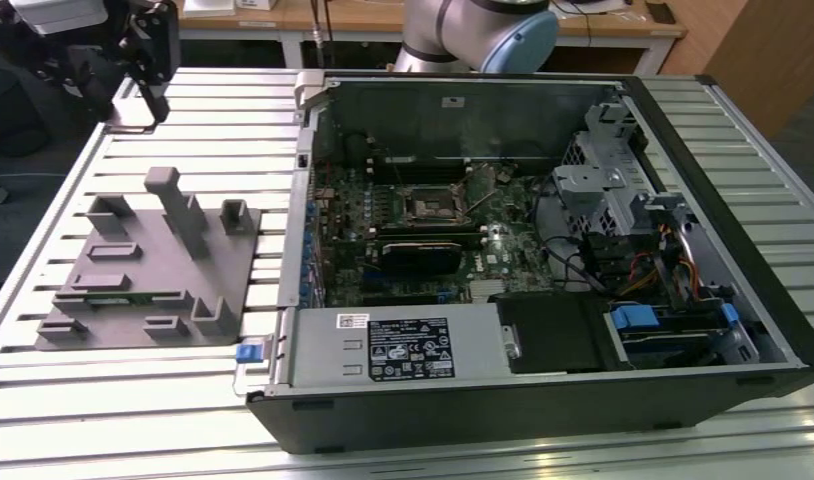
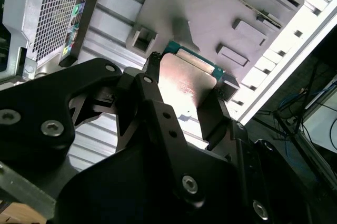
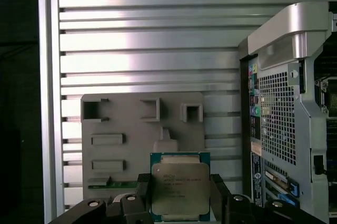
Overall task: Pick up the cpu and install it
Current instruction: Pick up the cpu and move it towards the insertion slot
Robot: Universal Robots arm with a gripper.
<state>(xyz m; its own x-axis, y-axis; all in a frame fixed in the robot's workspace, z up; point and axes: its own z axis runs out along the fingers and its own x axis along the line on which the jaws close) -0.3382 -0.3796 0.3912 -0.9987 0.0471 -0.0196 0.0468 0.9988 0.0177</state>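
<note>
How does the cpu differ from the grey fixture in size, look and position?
Size: the cpu is small; the grey fixture is far larger. Look: the cpu has a silvery top and green edge; the fixture is plain grey with raised blocks. Position: the tool holds the cpu in the air; the fixture lies on the slatted table. Both are outside the computer case.

Count on inspection. One gripper (image 3: 180, 195), mine, with two fingers (image 3: 143, 188). One cpu (image 3: 180, 182), gripped between them. One grey fixture (image 1: 147, 265), lying on one slatted metal table (image 1: 140, 400). One green memory stick (image 3: 108, 184), seated in that fixture. One open computer case (image 1: 514, 410); inside it I count one silvery socket frame (image 1: 431, 205) and one labelled power supply (image 1: 394, 345).
</note>
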